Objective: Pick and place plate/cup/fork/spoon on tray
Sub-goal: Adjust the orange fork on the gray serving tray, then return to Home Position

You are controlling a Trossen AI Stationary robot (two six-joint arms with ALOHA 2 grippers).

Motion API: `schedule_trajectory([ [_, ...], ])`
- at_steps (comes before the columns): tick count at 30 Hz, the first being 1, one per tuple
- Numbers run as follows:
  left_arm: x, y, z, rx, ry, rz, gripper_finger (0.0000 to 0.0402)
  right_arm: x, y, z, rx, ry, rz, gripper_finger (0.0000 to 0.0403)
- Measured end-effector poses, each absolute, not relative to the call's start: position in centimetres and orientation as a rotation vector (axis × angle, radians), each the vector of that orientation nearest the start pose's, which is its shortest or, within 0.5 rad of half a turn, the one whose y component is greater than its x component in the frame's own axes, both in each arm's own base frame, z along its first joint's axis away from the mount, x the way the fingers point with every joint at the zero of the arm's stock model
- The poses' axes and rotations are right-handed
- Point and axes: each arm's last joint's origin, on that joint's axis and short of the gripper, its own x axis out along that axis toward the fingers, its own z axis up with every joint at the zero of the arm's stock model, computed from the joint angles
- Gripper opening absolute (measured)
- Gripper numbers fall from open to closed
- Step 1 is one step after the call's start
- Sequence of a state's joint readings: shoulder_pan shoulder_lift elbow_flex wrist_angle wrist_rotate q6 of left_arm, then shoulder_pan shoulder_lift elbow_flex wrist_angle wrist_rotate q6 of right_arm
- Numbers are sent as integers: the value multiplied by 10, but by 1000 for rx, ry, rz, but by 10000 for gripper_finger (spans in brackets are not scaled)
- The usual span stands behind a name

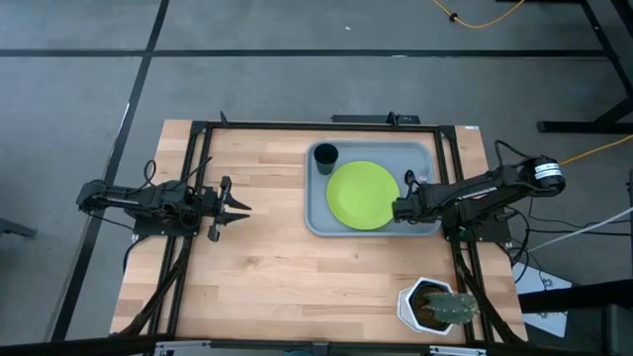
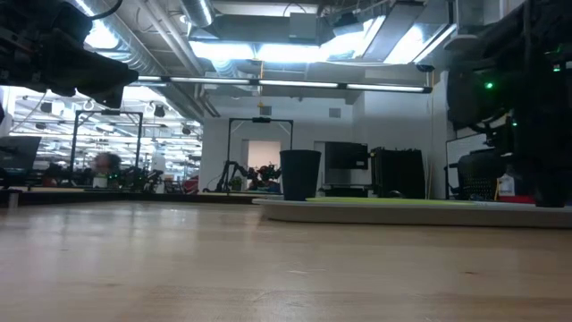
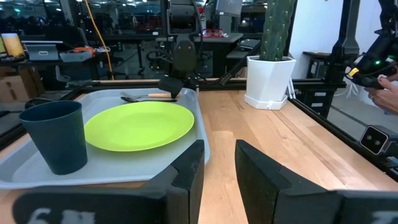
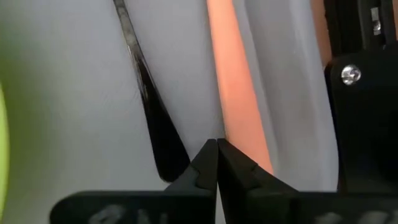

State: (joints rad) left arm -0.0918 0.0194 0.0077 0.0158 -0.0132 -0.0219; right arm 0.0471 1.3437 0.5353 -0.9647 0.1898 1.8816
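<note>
Plate (image 1: 363,195), cup (image 1: 325,154), spoon (image 4: 149,118) and fork (image 4: 236,93) are all seen on the tray (image 1: 318,220). The right hand (image 1: 398,210), fingers closed and empty, is held low over the tray beside the fork. Placing is judged finished, so withdrawal is called for; the left hand (image 1: 243,208) is parked open, well apart from the tray.

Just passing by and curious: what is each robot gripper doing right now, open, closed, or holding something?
Left gripper: open, empty, over bare table.
Right gripper: closed, empty, low over the tray beside the fork.
</note>
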Motion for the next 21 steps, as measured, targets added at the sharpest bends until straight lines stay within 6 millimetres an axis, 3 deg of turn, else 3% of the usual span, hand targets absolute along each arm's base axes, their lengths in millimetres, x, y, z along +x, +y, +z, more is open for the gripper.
schedule_trajectory([
  [6,98,-9,166,-22,-3,-78,83,163,1,145,1104,991,-1600,9],
  [12,98,-9,166,-22,-3,-79,83,177,3,174,1014,913,-1590,10],
  [16,98,-9,166,-22,-3,-78,83,194,8,194,927,825,-1455,11],
  [21,98,-9,166,-22,-3,-79,83,213,21,217,729,927,-1153,11],
])
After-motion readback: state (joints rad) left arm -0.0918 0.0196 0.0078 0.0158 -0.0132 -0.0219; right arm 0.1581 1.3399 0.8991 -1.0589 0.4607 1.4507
